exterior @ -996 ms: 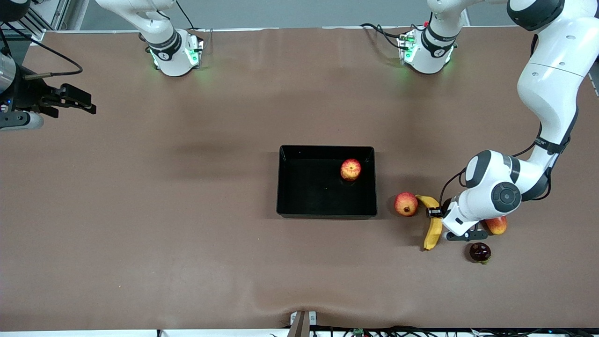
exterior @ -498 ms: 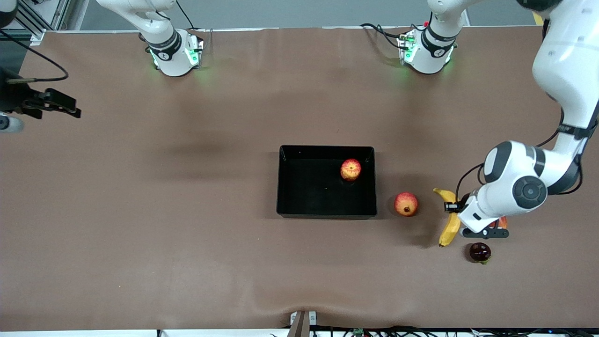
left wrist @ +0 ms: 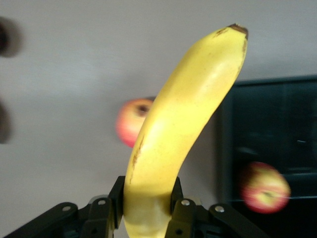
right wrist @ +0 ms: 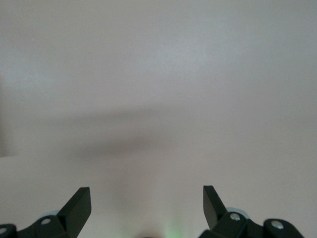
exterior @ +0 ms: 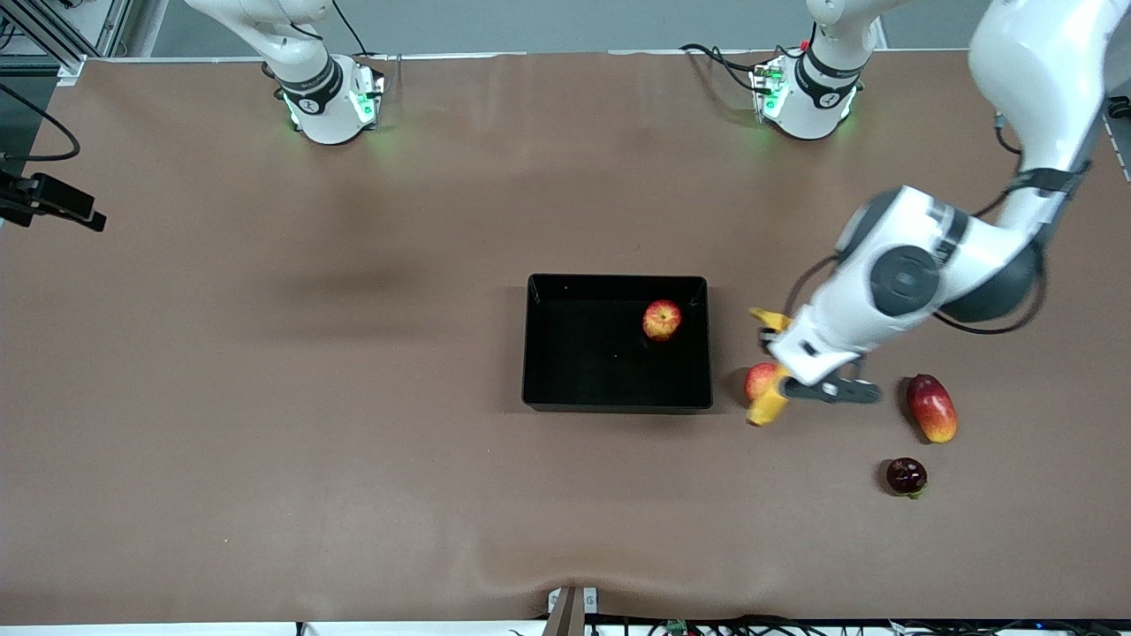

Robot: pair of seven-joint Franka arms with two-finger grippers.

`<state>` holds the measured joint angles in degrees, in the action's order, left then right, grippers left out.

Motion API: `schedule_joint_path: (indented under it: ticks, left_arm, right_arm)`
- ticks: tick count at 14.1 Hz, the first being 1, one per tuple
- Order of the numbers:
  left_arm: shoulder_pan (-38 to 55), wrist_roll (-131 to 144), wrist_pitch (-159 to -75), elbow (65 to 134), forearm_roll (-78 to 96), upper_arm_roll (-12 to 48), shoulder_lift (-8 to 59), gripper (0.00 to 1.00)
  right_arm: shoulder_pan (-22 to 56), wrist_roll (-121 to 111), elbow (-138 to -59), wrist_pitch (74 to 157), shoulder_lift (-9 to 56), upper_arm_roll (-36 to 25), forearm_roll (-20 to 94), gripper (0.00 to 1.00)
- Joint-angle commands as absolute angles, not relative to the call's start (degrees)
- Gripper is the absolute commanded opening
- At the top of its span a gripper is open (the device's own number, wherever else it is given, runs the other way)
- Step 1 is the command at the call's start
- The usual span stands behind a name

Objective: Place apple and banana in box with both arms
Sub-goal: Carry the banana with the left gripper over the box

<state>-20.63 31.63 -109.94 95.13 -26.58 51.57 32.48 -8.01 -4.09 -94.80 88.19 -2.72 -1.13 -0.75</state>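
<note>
The black box (exterior: pixel 583 362) lies mid-table with the apple (exterior: pixel 662 320) inside it, near the corner toward the left arm's end. My left gripper (exterior: pixel 781 371) is shut on the banana (exterior: pixel 765 405) and holds it in the air just outside the box wall. In the left wrist view the gripper (left wrist: pixel 146 203) clamps the banana (left wrist: pixel 183 124) near one end; the box (left wrist: pixel 267 119) and the apple (left wrist: pixel 265 187) show beneath. My right gripper (exterior: pixel 55 201) waits open and empty at the right arm's end of the table; it is also open in the right wrist view (right wrist: pixel 147 198).
A reddish round fruit (exterior: pixel 756 380) sits on the table under the held banana and shows in the left wrist view (left wrist: pixel 132 122). A red-yellow mango (exterior: pixel 931 407) and a dark round fruit (exterior: pixel 906 475) lie toward the left arm's end.
My left gripper has lifted the banana and carried it toward the box, uncovering the mango. My right gripper has drawn back toward the table's edge.
</note>
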Motion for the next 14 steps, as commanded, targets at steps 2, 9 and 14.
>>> schedule_joint_path:
  ticks: [2,9,14]
  left_arm:
    - [-9.0,44.87,-109.42,91.59,-27.33,51.33,35.76,0.0]
    - [14.83,57.12,-113.01,85.08,-26.63,35.0,41.48,0.0]
    - [16.87,59.15,-118.38,84.81,-26.89,33.84,45.69,0.0]
  right_arm:
    - [-8.18,-3.61,-94.75,88.77,-3.43,0.35,-2.02,1.0]
    - [-3.16,2.81,-94.92,89.74,-3.43,0.88,-6.33,1.0]
    - [-3.07,2.73,-95.1,91.13,-3.08,1.05,-6.07,1.0]
